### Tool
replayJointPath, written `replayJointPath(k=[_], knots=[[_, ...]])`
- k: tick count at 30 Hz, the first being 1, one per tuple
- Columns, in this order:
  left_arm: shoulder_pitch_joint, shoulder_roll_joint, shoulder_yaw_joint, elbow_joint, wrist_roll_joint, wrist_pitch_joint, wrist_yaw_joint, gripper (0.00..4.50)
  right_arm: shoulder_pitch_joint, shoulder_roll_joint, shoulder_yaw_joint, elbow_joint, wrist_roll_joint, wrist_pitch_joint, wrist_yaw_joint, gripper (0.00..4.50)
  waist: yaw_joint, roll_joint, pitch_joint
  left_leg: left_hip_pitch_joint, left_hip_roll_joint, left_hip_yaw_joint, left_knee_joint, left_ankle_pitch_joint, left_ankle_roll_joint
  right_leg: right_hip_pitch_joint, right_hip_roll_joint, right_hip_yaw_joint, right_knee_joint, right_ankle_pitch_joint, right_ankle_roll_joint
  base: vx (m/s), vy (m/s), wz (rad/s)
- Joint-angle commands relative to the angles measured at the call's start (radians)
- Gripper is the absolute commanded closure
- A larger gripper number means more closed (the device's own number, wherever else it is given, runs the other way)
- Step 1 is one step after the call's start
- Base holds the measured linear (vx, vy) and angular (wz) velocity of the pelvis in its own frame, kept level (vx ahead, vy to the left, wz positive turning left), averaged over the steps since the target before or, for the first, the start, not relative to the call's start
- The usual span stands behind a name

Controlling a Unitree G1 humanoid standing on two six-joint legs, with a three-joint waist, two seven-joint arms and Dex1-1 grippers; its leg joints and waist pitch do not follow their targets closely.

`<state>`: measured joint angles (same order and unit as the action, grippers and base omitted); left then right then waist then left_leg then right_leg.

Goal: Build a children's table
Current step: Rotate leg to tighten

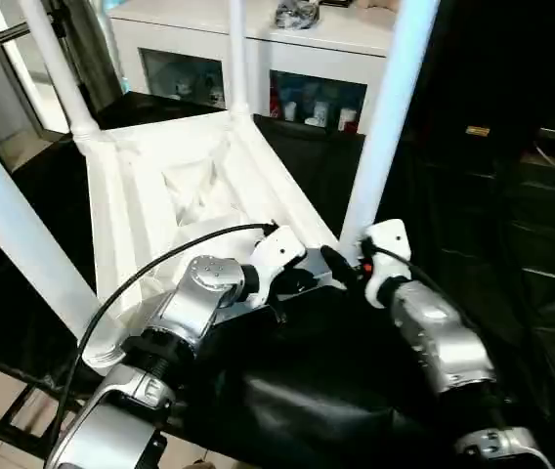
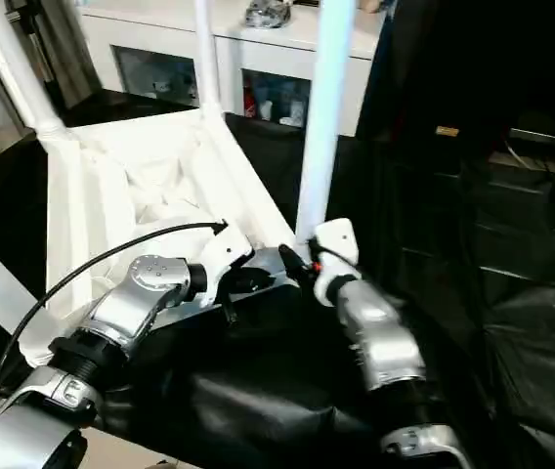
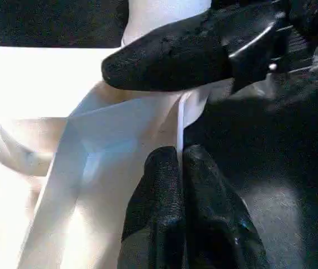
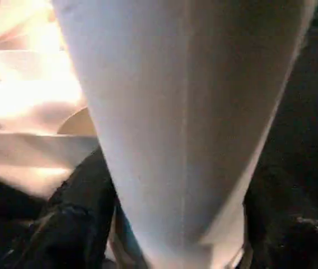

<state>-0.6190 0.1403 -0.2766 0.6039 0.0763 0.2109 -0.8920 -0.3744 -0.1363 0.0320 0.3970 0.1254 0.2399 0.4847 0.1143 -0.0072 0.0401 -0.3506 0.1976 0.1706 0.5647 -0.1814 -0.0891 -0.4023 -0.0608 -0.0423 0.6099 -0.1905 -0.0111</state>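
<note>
From my left, the left claw (image 3: 178, 168) is pinched shut on the thin rim of the upturned tabletop (image 1: 175, 186), at its near corner. Just right, the right claw (image 1: 348, 262) straddles the base of the near right leg (image 1: 385, 117), which rises straight up; the right arm's nearest.

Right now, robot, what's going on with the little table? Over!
Left end effector shut, pinching table top rim. Right end effector around near leg at its base. Table upside down, four legs standing up. Nothing blocking. Over.
</note>
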Motion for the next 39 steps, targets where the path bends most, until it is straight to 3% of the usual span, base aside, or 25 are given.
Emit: replayJointPath(k=[1, 3, 7, 12, 16, 23, 29, 32, 36, 39], knots=[[-0.002, -0.022, -0.011, -0.045, -0.046, -0.057, -0.034, 4.50, 0.021, 0.011, 0.107, -0.022, 0.019, 0.010, 0.110, 1.00, 0.005, -0.006, -0.053, -0.004, 0.024, -0.005, -0.056, -0.166, 0.043, 0.058, -0.073, 0.040, -0.074, -0.133, -0.180, 0.000, 0.000, 0.00], [0.021, 0.011, -0.022, -0.076, -0.063, -0.070, -0.095, 4.50, 0.035, -0.038, 0.136, -0.046, 0.013, -0.027, 0.178, 0.90, 0.006, -0.006, -0.052, -0.005, 0.026, -0.005, -0.056, -0.175, 0.042, 0.059, -0.074, 0.040, -0.075, -0.144, -0.178, 0.000, 0.000, 0.00], [0.070, 0.072, -0.039, -0.148, -0.092, -0.075, -0.214, 4.50, 0.066, -0.110, 0.151, -0.119, 0.053, -0.012, 0.335, 0.90, 0.004, -0.008, -0.051, -0.003, 0.029, -0.005, -0.058, -0.198, 0.047, 0.055, -0.074, 0.041, -0.079, -0.190, -0.171, 0.000, 0.000, 0.00], [0.108, 0.137, -0.042, -0.205, -0.127, -0.080, -0.335, 4.50, 0.111, -0.210, 0.180, -0.222, 0.106, 0.019, 0.513, 0.90, 0.015, -0.006, -0.054, 0.000, 0.031, -0.003, -0.054, -0.171, 0.062, 0.054, -0.073, 0.042, -0.069, -0.115, -0.198, 0.000, 0.000, 0.00], [0.118, 0.156, -0.040, -0.229, -0.146, -0.070, -0.373, 4.50, 0.124, -0.238, 0.192, -0.254, 0.129, 0.038, 0.570, 0.90, 0.024, -0.007, -0.051, 0.000, 0.031, -0.002, -0.054, -0.187, 0.061, 0.051, -0.073, 0.041, -0.072, -0.153, -0.197, 0.000, 0.000, 0.00], [0.124, 0.166, -0.040, -0.246, -0.152, -0.060, -0.399, 4.50, 0.135, -0.246, 0.209, -0.278, 0.130, 0.055, 0.595, 1.45, 0.028, -0.007, -0.051, 0.000, 0.030, -0.004, -0.056, -0.190, 0.043, 0.050, -0.074, 0.041, -0.075, -0.191, -0.178, 0.000, 0.000, 0.00], [0.117, 0.148, -0.037, -0.231, -0.128, -0.055, -0.359, 4.50, 0.141, -0.222, 0.213, -0.272, 0.111, 0.066, 0.550, 1.81, 0.028, -0.006, -0.053, -0.002, 0.029, -0.004, -0.054, -0.172, 0.044, 0.052, -0.071, 0.039, -0.070, -0.155, -0.183, 0.000, 0.000, 0.00], [0.106, 0.126, -0.024, -0.211, -0.112, -0.039, -0.301, 4.50, 0.136, -0.199, 0.209, -0.237, 0.067, 0.055, 0.470, 1.85, 0.025, -0.007, -0.048, -0.001, 0.027, -0.004, -0.058, -0.205, 0.027, 0.049, -0.074, 0.039, -0.081, -0.245, -0.162, 0.000, 0.000, 0.00], [0.070, 0.080, -0.003, -0.162, -0.090, -0.026, -0.190, 4.50, 0.099, -0.121, 0.164, -0.130, 0.011, 0.052, 0.271, 1.85, 0.015, -0.009, -0.047, -0.001, 0.024, -0.008, -0.063, -0.224, 0.004, 0.048, -0.075, 0.038, -0.088, -0.332, -0.133, 0.000, 0.000, 0.00], [0.023, 0.022, 0.013, -0.097, -0.060, -0.015, -0.060, 4.50, 0.073, -0.047, 0.117, -0.062, -0.009, 0.076, 0.098, 1.86, 0.007, -0.012, -0.048, -0.002, 0.022, -0.006, -0.061, -0.215, 0.006, 0.047, -0.074, 0.040, -0.088, -0.317, -0.129, 0.000, 0.000, 0.00]])
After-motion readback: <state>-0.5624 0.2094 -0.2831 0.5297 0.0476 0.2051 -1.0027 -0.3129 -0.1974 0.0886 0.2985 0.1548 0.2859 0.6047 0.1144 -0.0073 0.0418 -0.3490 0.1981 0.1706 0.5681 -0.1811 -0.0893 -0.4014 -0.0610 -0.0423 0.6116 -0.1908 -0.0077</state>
